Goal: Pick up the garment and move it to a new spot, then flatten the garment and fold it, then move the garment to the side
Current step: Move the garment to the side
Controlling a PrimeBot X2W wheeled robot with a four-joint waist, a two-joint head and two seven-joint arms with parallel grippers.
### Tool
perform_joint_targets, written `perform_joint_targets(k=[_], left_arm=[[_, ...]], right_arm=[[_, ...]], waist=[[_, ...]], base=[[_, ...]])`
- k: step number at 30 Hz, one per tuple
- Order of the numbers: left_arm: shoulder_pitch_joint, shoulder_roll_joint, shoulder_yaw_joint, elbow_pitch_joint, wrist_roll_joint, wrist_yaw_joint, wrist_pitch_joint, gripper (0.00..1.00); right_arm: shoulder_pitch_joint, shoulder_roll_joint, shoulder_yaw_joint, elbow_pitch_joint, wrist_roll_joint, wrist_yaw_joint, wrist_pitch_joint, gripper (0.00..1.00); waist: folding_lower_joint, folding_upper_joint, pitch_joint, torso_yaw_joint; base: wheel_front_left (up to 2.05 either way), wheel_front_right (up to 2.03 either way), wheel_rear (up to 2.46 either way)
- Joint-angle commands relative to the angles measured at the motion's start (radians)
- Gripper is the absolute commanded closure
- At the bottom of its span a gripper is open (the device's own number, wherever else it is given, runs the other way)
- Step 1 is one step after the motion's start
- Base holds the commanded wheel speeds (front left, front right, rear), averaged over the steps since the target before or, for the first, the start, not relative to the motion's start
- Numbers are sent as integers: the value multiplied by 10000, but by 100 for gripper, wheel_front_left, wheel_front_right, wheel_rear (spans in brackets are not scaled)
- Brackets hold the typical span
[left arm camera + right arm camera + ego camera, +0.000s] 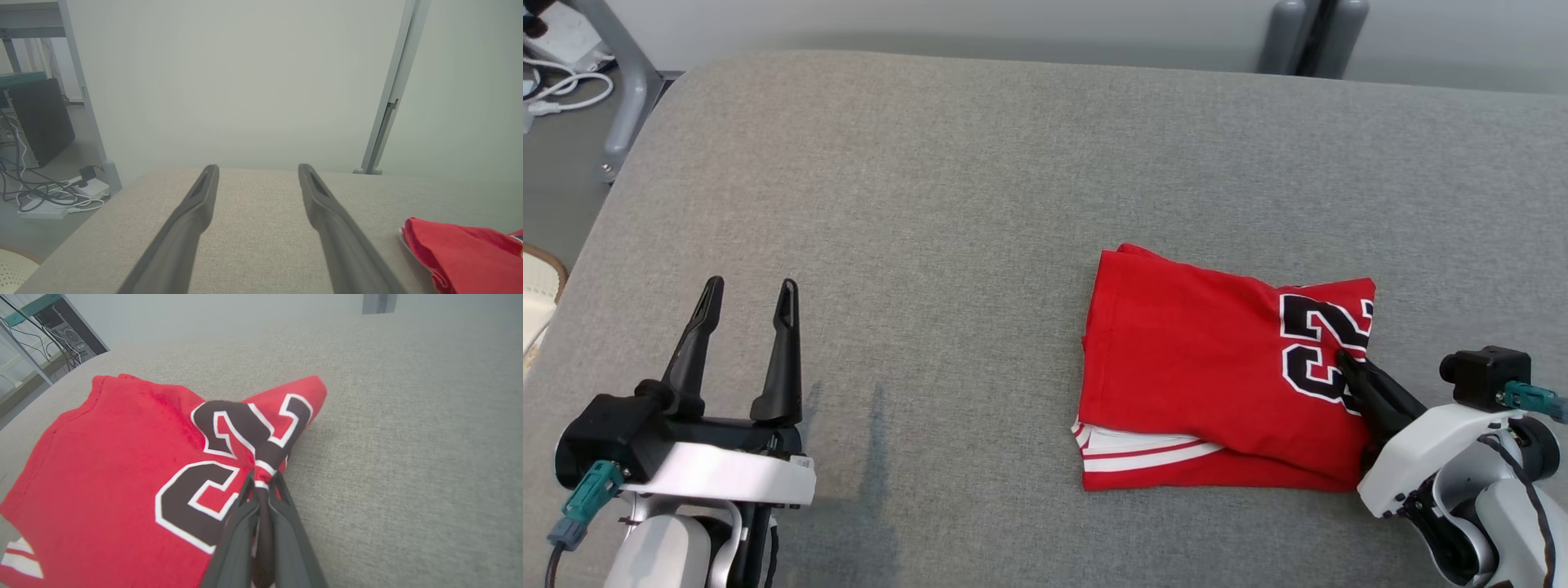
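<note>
Grey fabric is seen covering the worktop. At the left, the left end effector is held above it with its fingers spread wide apart. Right of centre, the folded red garment is laid on the worktop, and its right edge, at the black numerals, is pinched by the clamped right end effector.

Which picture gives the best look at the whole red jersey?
The head view: the red jersey lies folded on the grey surface, seen almost whole. The right wrist view shows its black number up close, pinched by the right gripper. The left wrist view catches a red corner.
</note>
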Motion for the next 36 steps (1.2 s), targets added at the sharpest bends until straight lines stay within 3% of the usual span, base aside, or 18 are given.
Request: perform_joint_targets(k=[1,8,23,30,36], left_arm=[[13,72,63,27,-37,49,-36,0],[348,241,136,-169,-78,147,90,0],[348,738,113,-994,16,211,642,0],[-88,1044,37,-1359,174,156,949,0],[-546,1260,-30,-1618,276,96,1190,0]], right_arm=[[-88,-147,80,-22,89,-1,-114,100],[243,-543,309,-417,-27,-1,-284,100],[796,-1464,-1028,-2440,-1161,-1,478,100],[-562,-2073,-1191,-3133,-1198,-1,751,100],[-2017,-2857,-1215,-2348,-775,-1,305,100]], waist=[[0,0,-149,-208],[0,0,-541,-1301],[0,0,-262,-4065],[0,0,408,-4605],[0,0,1209,-4546]], base=[[0,0,0],[0,0,0],[0,0,0],[0,0,0],[0,0,0]])
